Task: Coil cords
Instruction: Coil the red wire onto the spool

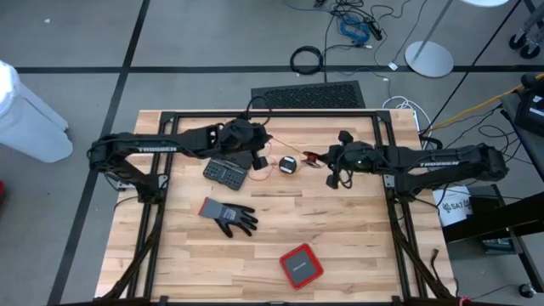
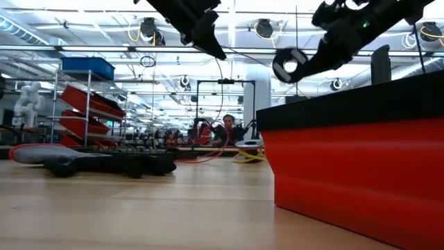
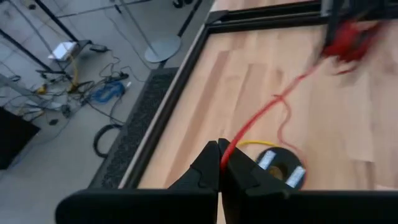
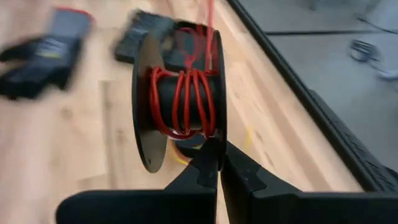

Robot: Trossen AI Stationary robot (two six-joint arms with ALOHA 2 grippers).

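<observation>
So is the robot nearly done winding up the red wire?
Partly. Done: several red loops already sit on the black spool, which the right tool holds, shut on its rim. In hand: the left tool is shut on the red wire, stretched toward the spool. Left: the yellow wire spool still lies on the table.

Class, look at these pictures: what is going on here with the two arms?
The right pincer, shut, holds a black spool with thin red wire wound round its core. The left pincer, shut, grips the same red wire's free stretch, which runs across the wooden table toward the spool. A second black spool with yellow wire lies on the table below.
</observation>
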